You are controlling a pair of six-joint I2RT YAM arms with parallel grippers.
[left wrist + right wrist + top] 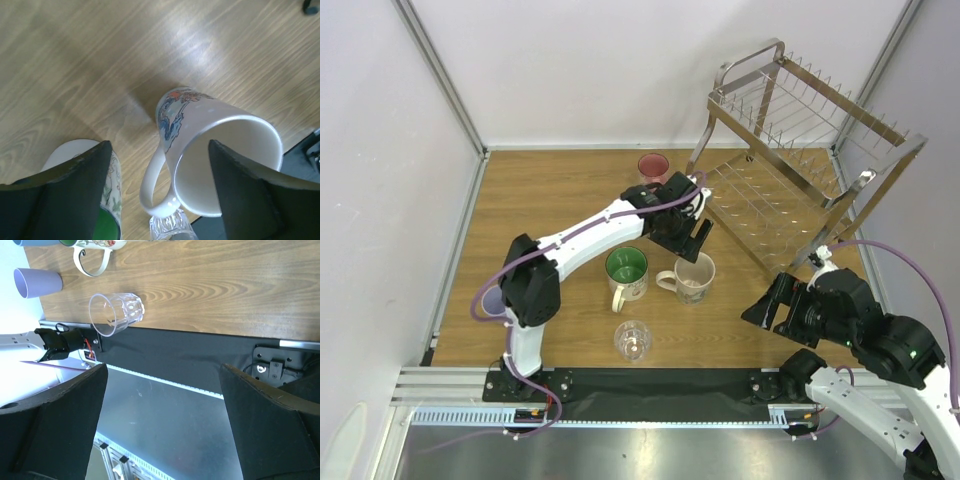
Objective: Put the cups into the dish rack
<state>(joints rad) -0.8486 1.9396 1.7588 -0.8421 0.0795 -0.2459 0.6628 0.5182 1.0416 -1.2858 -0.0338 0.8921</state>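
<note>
Left gripper [697, 238]: jaws spread wide, holding nothing, poised over an upright beige ceramic mug with a painted pattern [695, 278], which stands on the wooden table [560, 190] just beside a white mug with a green inside [626, 270]. Right gripper [770, 310]: jaws wide apart, empty, near the front leg of the two-tier chrome wire dish rack [800, 150] at the far right. Clear faceted glass [633, 340] near the front edge; pink cup [653, 166] just left of the rack.

Top view is bright with even overhead light and soft, short shadows on the desk [560, 200]. Left wrist view: wide glare patch on the wood, beige mug [220, 150] slightly soft with a faint shadow, left gripper [160, 145] jaws dark and blurry up close. Right wrist view is sharp; clear glass [116, 314] glints, left edge blown-out white.
</note>
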